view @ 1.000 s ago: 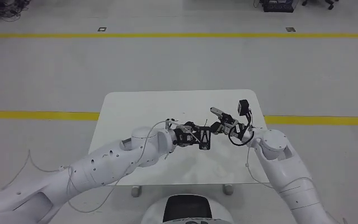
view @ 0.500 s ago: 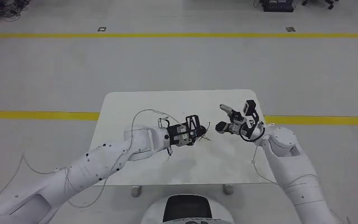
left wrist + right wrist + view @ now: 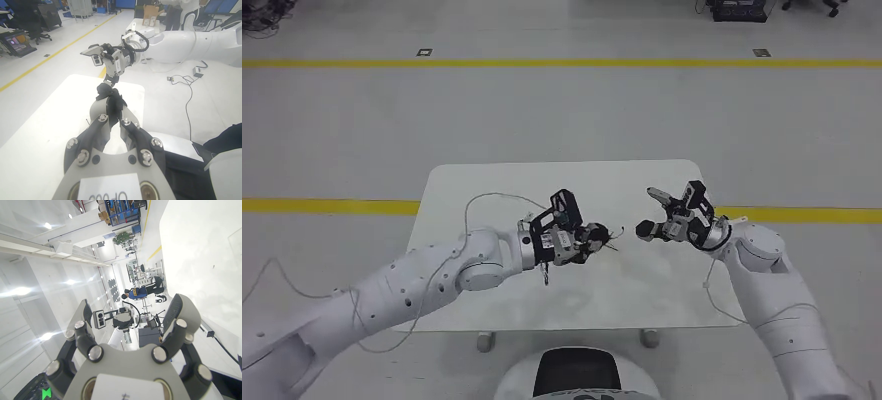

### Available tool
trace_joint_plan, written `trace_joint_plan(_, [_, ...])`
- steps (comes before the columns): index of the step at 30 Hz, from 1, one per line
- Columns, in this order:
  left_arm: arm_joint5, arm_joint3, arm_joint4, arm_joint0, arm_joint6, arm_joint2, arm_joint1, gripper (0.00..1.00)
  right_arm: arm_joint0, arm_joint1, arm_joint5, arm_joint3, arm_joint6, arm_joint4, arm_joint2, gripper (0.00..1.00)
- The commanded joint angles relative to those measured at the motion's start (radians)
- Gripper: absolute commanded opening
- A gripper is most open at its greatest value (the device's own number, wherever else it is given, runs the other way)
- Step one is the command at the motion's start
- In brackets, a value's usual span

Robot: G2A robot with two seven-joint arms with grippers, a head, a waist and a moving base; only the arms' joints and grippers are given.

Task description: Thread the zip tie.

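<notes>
Pinching a black zip tie (image 3: 613,236) in the left claw (image 3: 594,238), with the fingers drawn narrow and pressing on it from both sides. Hanging with it above the white table (image 3: 492,190), over the middle and somewhat toward the near edge, with thin dark ends poking out past the fingertips toward the other arm. From the left wrist, showing the zip tie (image 3: 117,100) as a thin dark end sticking out beside the two grey fingers (image 3: 97,111) of the left claw (image 3: 113,108), up off the table (image 3: 37,123) rather than lying on it. Being too small and dark to tell whether the tail is passing through the head. Spreading the right claw (image 3: 647,212) wide above the right part of the table, with one finger lying toward the far side and the other toward the near side. Facing the left claw, near it yet apart, with the nearer fingertip lining up just beyond the left claw's black pads in the left wrist's view. From the right wrist, splaying the ribbed black pads (image 3: 171,311) of the right claw (image 3: 131,302) well away from each other.
</notes>
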Motion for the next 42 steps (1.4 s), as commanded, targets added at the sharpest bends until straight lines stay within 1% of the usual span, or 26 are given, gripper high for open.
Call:
trace_joint_plan(1, [0.000, 0.000, 0.000, 0.001, -0.001, -0.001, 0.000, 0.00, 0.000, 0.000, 0.000, -0.001, -0.001, 0.000, 0.000, 1.00])
trace_joint_plan(3, [0.002, 0.002, -0.008, 0.005, 0.000, -0.001, 0.000, 0.00, 0.000, 0.000, 0.000, -0.001, -0.001, 0.000, 0.000, 1.00])
trace_joint_plan(5, [0.000, 0.013, -0.132, 0.034, 0.038, -0.016, -0.003, 0.00, 0.000, 0.000, 0.000, -0.001, -0.001, 0.000, 0.000, 1.00])
trace_joint_plan(6, [0.000, 0.016, -0.220, 0.050, 0.038, -0.016, -0.004, 0.00, -0.004, -0.001, -0.014, -0.003, -0.021, -0.002, 0.001, 1.00])
trace_joint_plan(7, [0.000, 0.013, -0.351, 0.060, 0.025, -0.022, -0.005, 0.00, -0.010, -0.001, -0.034, 0.000, -0.019, 0.009, 0.003, 1.00])
trace_joint_plan(8, [0.000, 0.005, -0.435, 0.064, 0.002, -0.025, -0.004, 0.00, -0.012, 0.000, -0.046, 0.008, 0.001, 0.023, 0.006, 1.00])
trace_joint_plan(9, [0.000, -0.002, -0.510, 0.066, -0.037, -0.026, -0.004, 0.00, -0.010, 0.001, -0.058, 0.018, 0.017, 0.029, 0.011, 1.00])
trace_joint_plan(10, [0.000, -0.004, -0.596, 0.067, -0.060, -0.040, -0.002, 0.00, -0.007, 0.003, -0.077, 0.033, 0.042, 0.033, 0.014, 1.00])
trace_joint_plan(13, [0.000, -0.007, -0.730, 0.080, -0.176, -0.059, 0.000, 0.00, 0.011, 0.006, -0.121, 0.072, 0.146, 0.034, 0.010, 1.00])
trace_joint_plan(14, [0.000, 0.002, -0.777, 0.086, -0.234, -0.073, 0.000, 0.00, 0.025, 0.010, -0.143, 0.097, 0.205, 0.020, 0.005, 1.00])
trace_joint_plan(16, [0.000, 0.017, -0.833, 0.099, -0.304, -0.100, -0.001, 0.00, 0.047, 0.011, -0.162, 0.133, 0.256, 0.023, 0.001, 1.00])
trace_joint_plan(17, [0.000, 0.027, -0.870, 0.113, -0.333, -0.121, -0.004, 0.00, 0.062, 0.012, -0.175, 0.153, 0.301, 0.022, -0.008, 1.00])
trace_joint_plan(20, [0.000, 0.039, -0.991, 0.158, -0.402, -0.184, -0.014, 0.00, 0.094, 0.012, -0.208, 0.195, 0.359, 0.019, -0.023, 1.00])
trace_joint_plan(21, [0.000, 0.057, -1.025, 0.179, -0.441, -0.216, -0.020, 0.00, 0.107, 0.011, -0.226, 0.210, 0.377, 0.017, -0.033, 1.00])
trace_joint_plan(22, [0.000, 0.062, -1.033, 0.192, -0.466, -0.239, -0.025, 0.00, 0.113, 0.009, -0.234, 0.217, 0.377, 0.025, -0.045, 1.00])
trace_joint_plan(24, [0.000, 0.080, -1.065, 0.232, -0.508, -0.291, -0.039, 0.00, 0.125, 0.007, -0.241, 0.220, 0.377, 0.063, -0.077, 1.00])
trace_joint_plan(26, [0.000, 0.089, -1.030, 0.254, -0.522, -0.334, -0.052, 0.00, 0.134, 0.009, -0.236, 0.224, 0.377, 0.089, -0.092, 1.00])
trace_joint_plan(27, [0.000, 0.091, -1.010, 0.255, -0.520, -0.340, -0.054, 0.00, 0.134, 0.009, -0.236, 0.224, 0.377, 0.089, -0.092, 1.00])
trace_joint_plan(33, [0.000, 0.091, -1.010, 0.255, -0.520, -0.340, -0.054, 0.00, 0.134, 0.009, -0.236, 0.224, 0.377, 0.089, -0.092, 1.00])
trace_joint_plan(34, [0.002, 0.090, -1.029, 0.262, -0.515, -0.341, -0.055, 0.00, 0.134, 0.009, -0.236, 0.224, 0.377, 0.089, -0.092, 1.00])
trace_joint_plan(35, [0.008, 0.093, -1.084, 0.273, -0.522, -0.344, -0.056, 0.00, 0.133, 0.009, -0.237, 0.223, 0.372, 0.090, -0.092, 1.00])
trace_joint_plan(36, [0.005, 0.097, -1.130, 0.277, -0.535, -0.352, -0.057, 0.00, 0.127, 0.008, -0.242, 0.218, 0.359, 0.094, -0.094, 1.00])
trace_joint_plan(37, [0.000, 0.103, -1.189, 0.285, -0.552, -0.360, -0.059, 0.00, 0.124, 0.007, -0.250, 0.217, 0.377, 0.110, -0.096, 1.00])
trace_joint_plan(38, [0.000, 0.116, -1.266, 0.294, -0.586, -0.369, -0.061, 0.00, 0.120, 0.006, -0.269, 0.206, 0.377, 0.136, -0.113, 1.00])
trace_joint_plan(39, [0.000, 0.126, -1.321, 0.300, -0.608, -0.378, -0.063, 0.00, 0.118, 0.007, -0.280, 0.207, 0.377, 0.158, -0.127, 1.00])
trace_joint_plan(42, [0.001, 0.166, -1.434, 0.309, -0.686, -0.391, -0.071, 0.00, 0.130, 0.017, -0.338, 0.224, 0.377, 0.188, -0.176, 1.00])
